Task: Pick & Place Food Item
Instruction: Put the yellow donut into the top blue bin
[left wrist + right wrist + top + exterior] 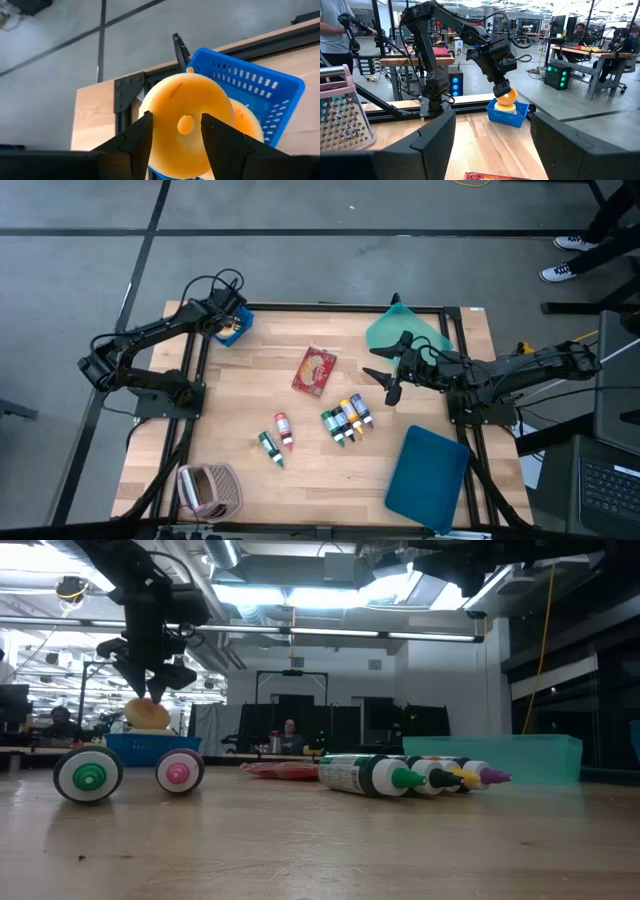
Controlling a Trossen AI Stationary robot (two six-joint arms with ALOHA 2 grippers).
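An orange ring-shaped doughnut (175,107) sits between the fingers of my left gripper (177,140), over the blue basket (260,85) at the table's far left corner (232,325). A second orange piece (246,122) lies in the basket. In the low view the doughnut (147,715) shows just above the basket's rim (150,743), under the gripper (150,680). My right gripper (383,383) waits open and level at mid-right, by the teal container (405,330). My left gripper pinches the doughnut with one finger at its outer edge (150,125) and the other over its face, the hole (185,125) between them. The fingers slant down from above. The doughnut sits at the basket's rim; whether it rests on the piece below I cannot tell.
A red packet (315,370) lies mid-table. Several paint bottles (347,420) and two more (278,438) lie nearer the front. A blue lid (428,477) lies front right and a pink basket (208,488) front left. People sit at desks beyond the table.
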